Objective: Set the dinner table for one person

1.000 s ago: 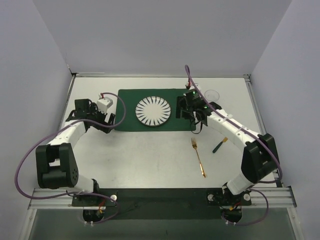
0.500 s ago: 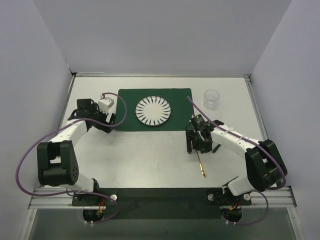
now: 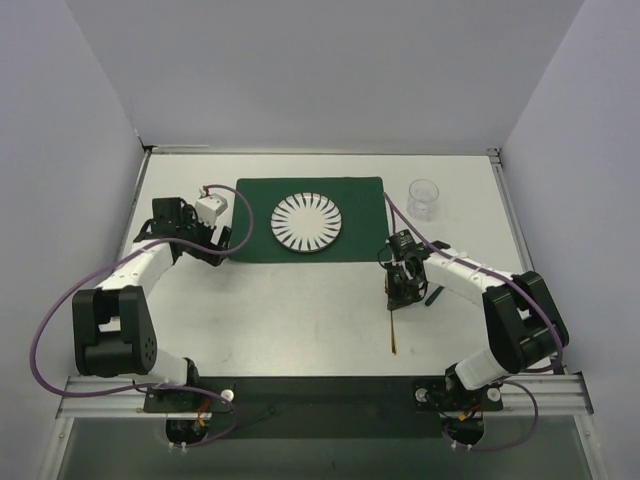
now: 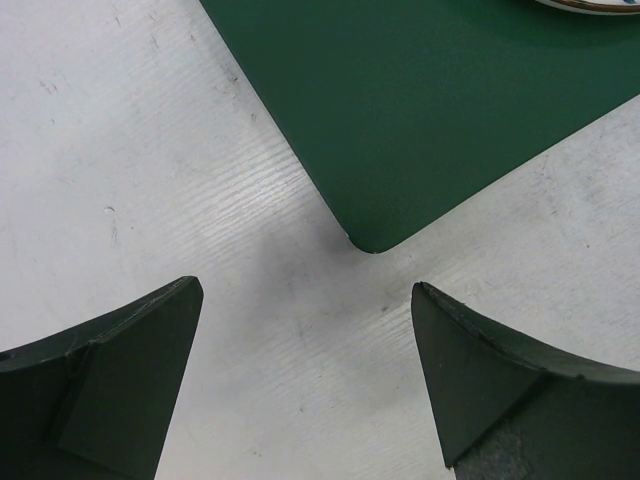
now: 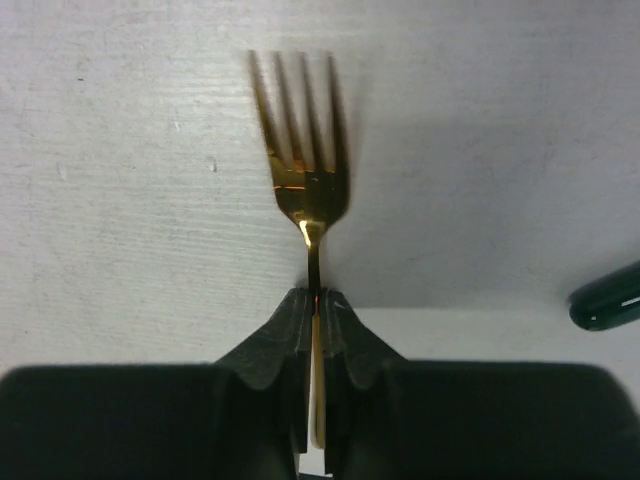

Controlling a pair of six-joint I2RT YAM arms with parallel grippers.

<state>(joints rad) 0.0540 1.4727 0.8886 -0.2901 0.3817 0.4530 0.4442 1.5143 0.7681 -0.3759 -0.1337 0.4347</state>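
On the white dinner table (image 3: 280,310) my right gripper (image 3: 397,298) is shut on the neck of a gold fork (image 3: 394,332). In the right wrist view the fork (image 5: 305,170) lies flat between the pads, tines ahead of the gripper (image 5: 314,300) and close over the tabletop. Its handle trails toward the near edge. My left gripper (image 3: 216,248) is open and holds nothing, low over the table at the front left corner of the dark green placemat (image 3: 360,200). That corner (image 4: 370,235) lies just ahead of the left gripper (image 4: 305,300).
A white plate with dark spokes (image 3: 307,222) sits in the middle of the placemat. A clear glass (image 3: 424,197) stands at the back right. A dark green knife handle (image 5: 605,300) lies just right of the fork, mostly under my right arm.
My right gripper came from the placemat's right edge toward the near side, dropped onto the fork and shut on its neck. The fork now lies straighter. The left arm stayed put.
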